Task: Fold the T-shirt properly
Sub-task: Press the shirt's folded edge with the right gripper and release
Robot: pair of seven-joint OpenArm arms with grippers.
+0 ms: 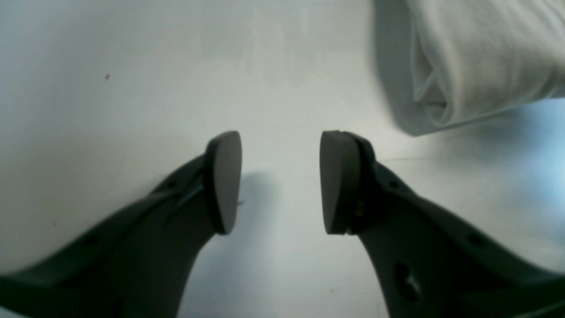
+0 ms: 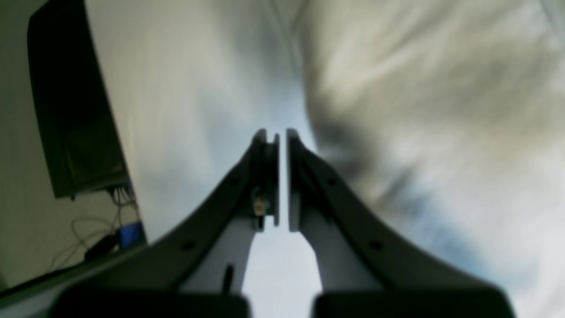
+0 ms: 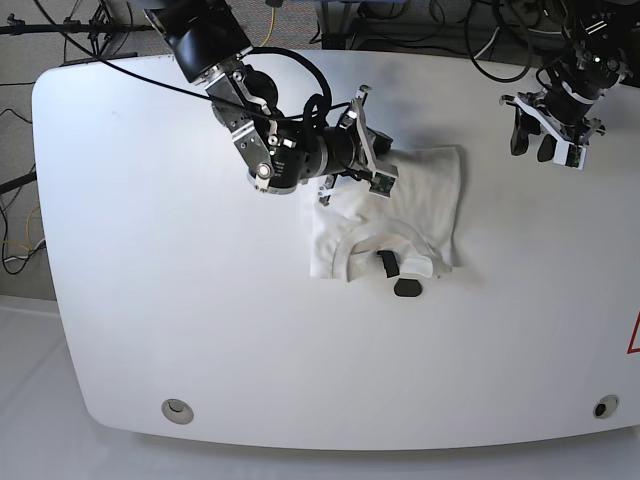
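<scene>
Near table [image 3: 150,300] centre, T-shirt [image 3: 425,200] partly folded, collar forward; right gripper [image 3: 372,150] pinched shut on its rear edge, seemingly to move it; left gripper [image 3: 545,135] parked well aside, jaws apart, empty.

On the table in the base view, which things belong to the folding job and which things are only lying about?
Belong to the job:
- T-shirt, partly folded
- right gripper, shut, holding the shirt
- left gripper, open, away from the shirt

Only lying about:
- small black object on the table, just beside the collar
- cables behind the table
</scene>
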